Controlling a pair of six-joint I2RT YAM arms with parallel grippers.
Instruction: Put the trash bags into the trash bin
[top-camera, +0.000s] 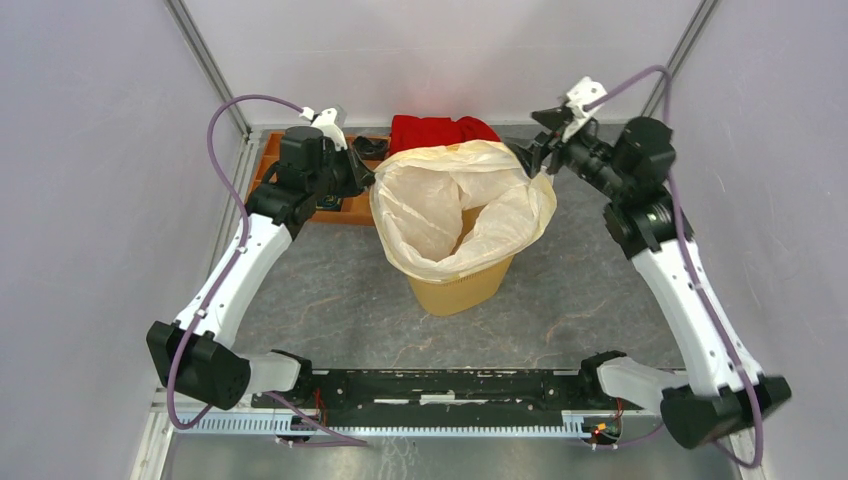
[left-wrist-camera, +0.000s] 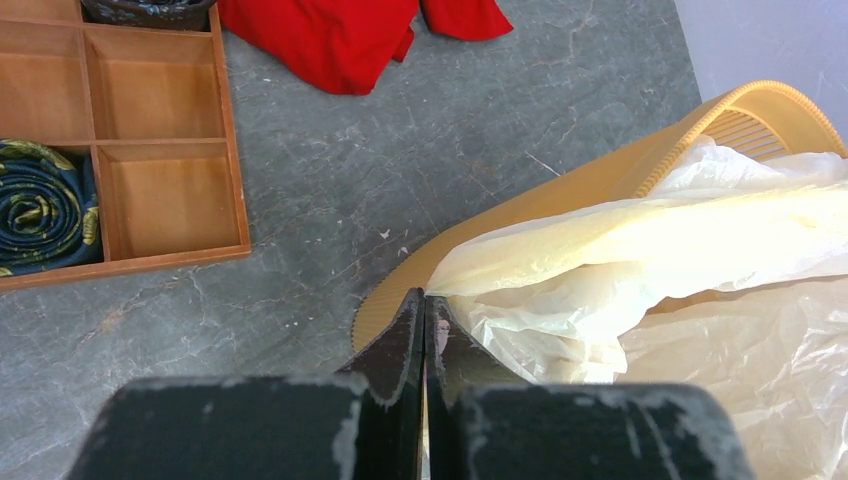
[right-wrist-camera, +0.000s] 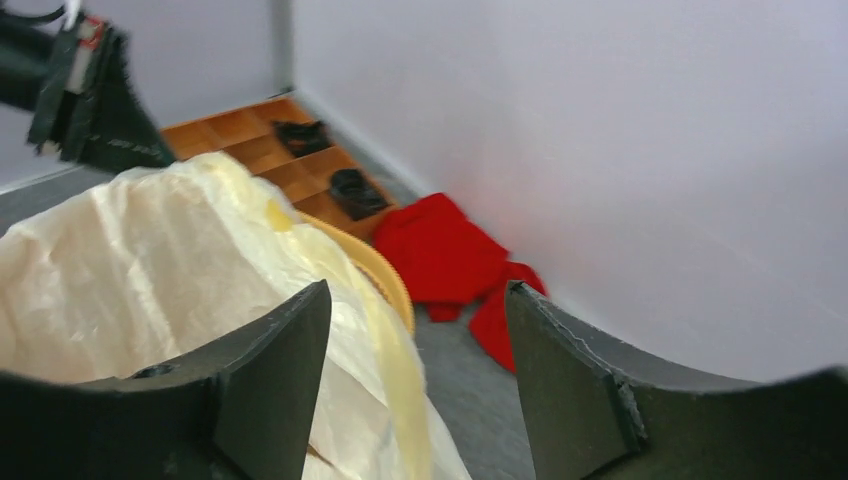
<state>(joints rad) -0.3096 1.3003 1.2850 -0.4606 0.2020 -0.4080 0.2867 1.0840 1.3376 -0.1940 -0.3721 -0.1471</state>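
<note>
Bag (left-wrist-camera: 650, 240) edge meets closed left end effector (left-wrist-camera: 424, 297) tips, apparently pinched

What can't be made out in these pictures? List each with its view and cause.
- Top view: the bag hides the inside of the bin.
- Left wrist view: the left gripper is shut at the bag's edge. It hides whether any film is pinched.
- Left wrist view: the tray is cut off by the left and top edges.
- Right wrist view: blur leaves the dark items in the tray unidentifiable.
</note>
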